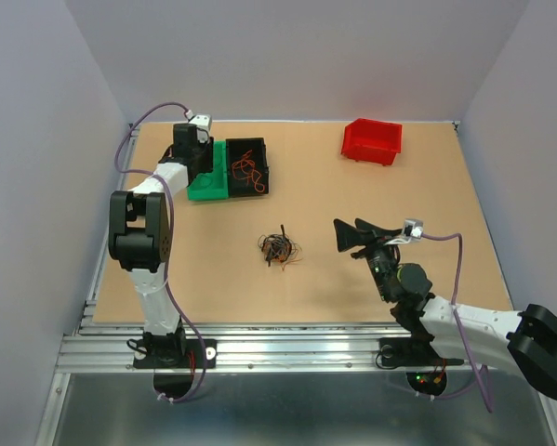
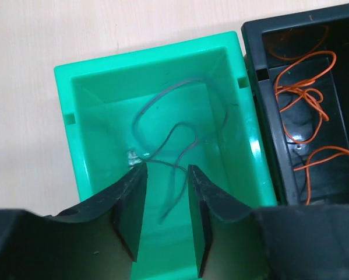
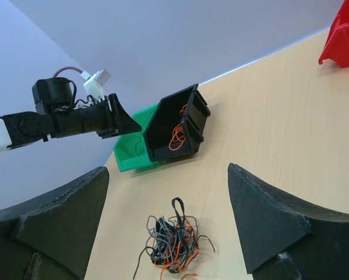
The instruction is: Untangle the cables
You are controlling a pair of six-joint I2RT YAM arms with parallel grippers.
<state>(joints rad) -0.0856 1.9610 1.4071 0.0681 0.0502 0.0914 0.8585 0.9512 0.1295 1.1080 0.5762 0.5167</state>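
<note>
Lying at mid-table, the tangle of cables is a knot of grey and orange strands, only partly sorted. One grey cable sits loose in the green bin, and orange cables sit in the black bin touching it. The step in hand looks like a drop-off. The left pincer hovers over the green bin, fingers narrowly parted and gripping nothing. The right pincer gapes wide and empty near the knot. Next, probably, comes pinching a single strand free.
</note>
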